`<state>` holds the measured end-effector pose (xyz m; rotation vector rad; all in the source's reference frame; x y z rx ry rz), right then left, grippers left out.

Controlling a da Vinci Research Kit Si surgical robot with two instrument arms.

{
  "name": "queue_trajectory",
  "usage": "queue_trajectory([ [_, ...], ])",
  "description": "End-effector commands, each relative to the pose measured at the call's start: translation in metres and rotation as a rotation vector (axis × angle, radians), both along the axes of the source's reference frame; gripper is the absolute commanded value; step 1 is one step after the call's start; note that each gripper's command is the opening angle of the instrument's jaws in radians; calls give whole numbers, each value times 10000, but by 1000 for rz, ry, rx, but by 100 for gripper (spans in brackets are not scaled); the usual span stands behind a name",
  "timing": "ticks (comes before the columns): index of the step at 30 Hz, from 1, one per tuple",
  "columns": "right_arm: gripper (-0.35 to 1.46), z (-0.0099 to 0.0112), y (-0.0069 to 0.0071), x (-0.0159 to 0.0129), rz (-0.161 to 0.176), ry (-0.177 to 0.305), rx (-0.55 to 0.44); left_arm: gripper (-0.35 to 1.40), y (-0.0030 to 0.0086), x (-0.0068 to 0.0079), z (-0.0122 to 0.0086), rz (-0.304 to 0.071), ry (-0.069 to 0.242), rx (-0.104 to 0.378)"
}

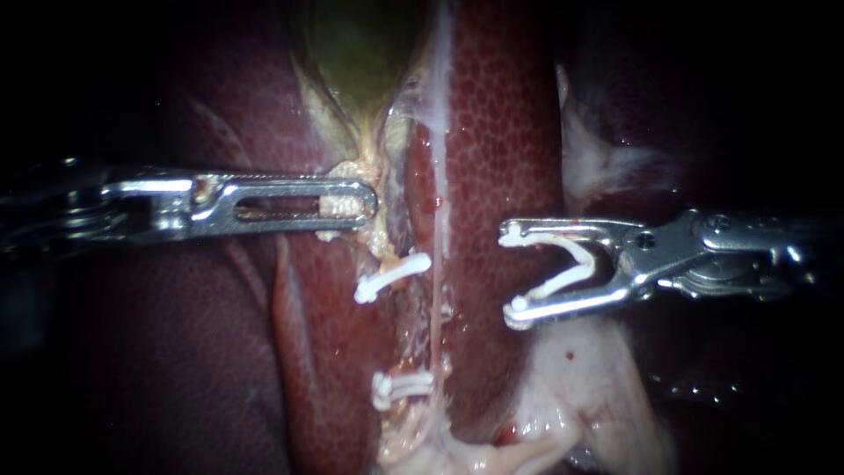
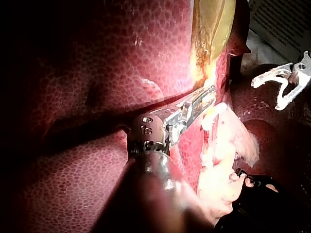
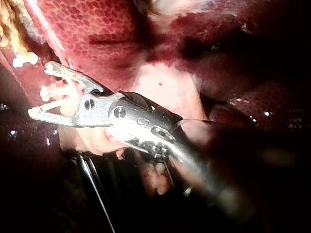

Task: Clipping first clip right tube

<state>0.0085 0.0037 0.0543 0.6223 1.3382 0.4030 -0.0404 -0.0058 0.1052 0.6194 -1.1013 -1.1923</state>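
Approach step is judged in hand: no clip is seen yet on the right tube (image 1: 437,290), the thin pale strand running over the liver (image 1: 501,132), just beside a tube carrying three closed clips (image 1: 391,277). The right instrument (image 1: 512,273) is held apart from it, jaws spread wide with an open white clip (image 1: 563,280) seated between them, mouth aimed at the strand. The left instrument (image 1: 362,206) is clamped on yellowish tissue (image 1: 360,169) below the gallbladder (image 1: 360,44). Next move, as judged: jaws advanced until only the strand is straddled, neighbouring tube excluded, then closed.
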Motion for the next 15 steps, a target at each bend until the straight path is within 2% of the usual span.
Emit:
queue_trajectory([
  [1,60,0,0,0,0,0,0,-35,0,0,0,0,0,0],
  [11,60,1,-1,1,0,0,-1,-35,0,1,-1,0,0,1],
  [15,60,2,-2,2,1,1,-1,-35,4,7,-8,3,-4,5],
])
